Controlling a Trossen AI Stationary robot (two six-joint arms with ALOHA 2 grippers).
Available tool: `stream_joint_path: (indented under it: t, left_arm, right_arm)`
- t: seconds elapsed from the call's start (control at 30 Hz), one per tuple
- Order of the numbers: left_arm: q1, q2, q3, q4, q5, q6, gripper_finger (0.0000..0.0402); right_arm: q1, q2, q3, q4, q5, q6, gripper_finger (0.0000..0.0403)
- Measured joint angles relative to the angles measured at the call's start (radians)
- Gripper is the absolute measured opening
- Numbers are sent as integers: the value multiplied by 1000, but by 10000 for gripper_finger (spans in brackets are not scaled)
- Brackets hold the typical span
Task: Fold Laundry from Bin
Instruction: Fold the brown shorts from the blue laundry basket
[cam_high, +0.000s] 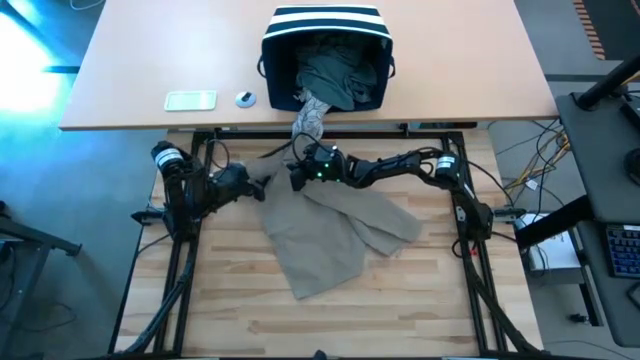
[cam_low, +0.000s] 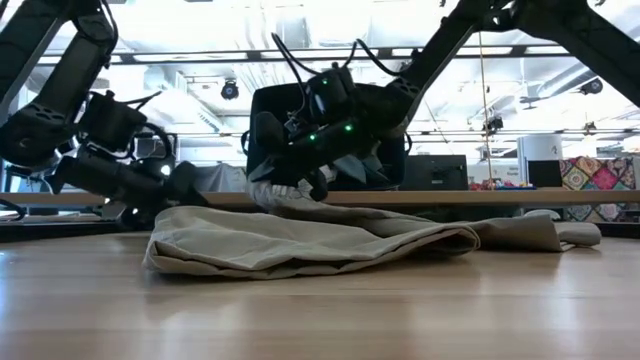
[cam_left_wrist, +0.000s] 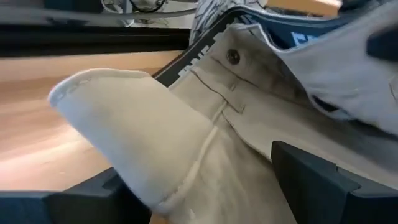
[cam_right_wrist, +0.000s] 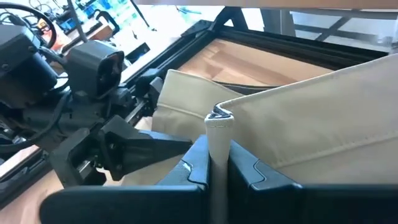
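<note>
A tan garment (cam_high: 335, 235) with a buttoned waistband (cam_left_wrist: 233, 57) lies spread on the wooden table, its waist toward the far edge. My right gripper (cam_high: 297, 175) is shut on its waist edge. My left gripper (cam_high: 262, 187) is open at the waist's left corner (cam_left_wrist: 124, 124), which lies between its two fingers (cam_left_wrist: 317, 186). The bin (cam_high: 325, 40) lies tipped on the tan desk beyond, its mouth toward the table. Dark laundry (cam_high: 335, 70) fills it, and a grey-white patterned piece (cam_high: 312, 115) hangs out over the desk edge. My right gripper pinches a narrow upright fold of the tan garment's waist edge (cam_right_wrist: 217, 134) between its two fingers. They come nearly level from the table's right. The waist is lifted a little there (cam_low: 285, 195), while the rest lies slack on the table. Whether my left gripper touches the cloth between its fingers, I cannot tell.
A pale flat card (cam_high: 190, 100) and a small round thing (cam_high: 245, 98) lie on the desk left of the bin. Black frame rails (cam_high: 190, 250) run along the table's sides. Bare wood (cam_high: 330, 325) shows near the table's front edge.
</note>
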Motion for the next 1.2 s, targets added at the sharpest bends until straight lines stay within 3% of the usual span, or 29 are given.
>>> stream_joint_path:
  t: [0.33,0.7,0.83,1.0,1.2]
  left_arm:
    - [-25,33,116,-123,34,-101,278]
    - [-177,102,243,-134,16,-180,278]
    - [-256,129,334,-155,18,-200,278]
    - [-286,133,380,-180,41,-189,278]
    - [-266,130,299,-111,65,-59,278]
  right_arm:
    - [3,-3,20,2,126,-14,13]
    - [30,-31,-201,-2,240,82,13]
    - [38,-121,-353,4,273,105,13]
    - [37,-329,-564,-16,312,92,13]
    - [37,-499,-573,-81,304,33,13]
